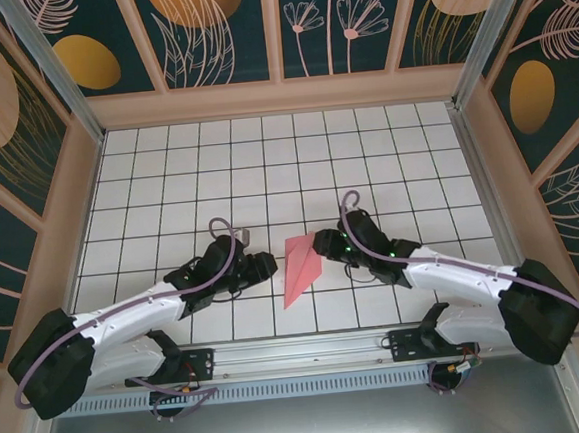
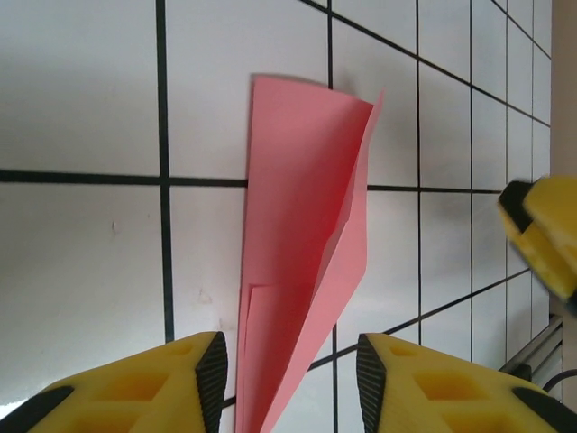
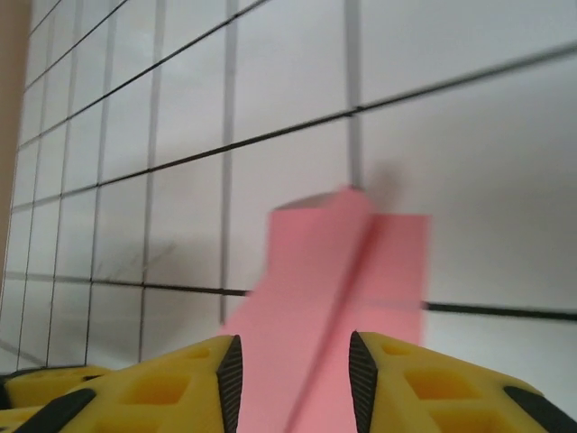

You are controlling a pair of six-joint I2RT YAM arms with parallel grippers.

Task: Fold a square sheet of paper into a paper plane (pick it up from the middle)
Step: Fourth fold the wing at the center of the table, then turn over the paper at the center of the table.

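At the near edge, 2 arm bases are bolted to a metal rail point(image 1: 300, 354). The left arm point(image 1: 128, 325) and the right arm point(image 1: 470, 277) both lean inward, low over the table point(image 1: 165, 166), a white top ruled with black grid lines.

Between them lies the paper plane point(image 1: 300, 268), a slim pink-red dart flat on the tiles. Its sharp tip points toward the rail and its wide end lies farther away. The left gripper point(image 1: 265, 267) sits just beside the dart's left edge. The right gripper point(image 1: 322, 244) sits at the right of the wide end.

In the left wrist view, the left gripper point(image 2: 288, 365) has its yellow fingers point(image 2: 209, 374) spread. A narrow part of the plane point(image 2: 306, 262) shows between them with a gap on either side, so nothing is pinched.

In the right wrist view, the right gripper point(image 3: 290, 361) is spread too, and the plane point(image 3: 347, 262) lies between and beyond its fingers point(image 3: 225, 370). I cannot tell whether they touch the paper.

Past the plane, more tiles run to walls point(image 1: 215, 32) of dark panels with leaf and flower drawings.
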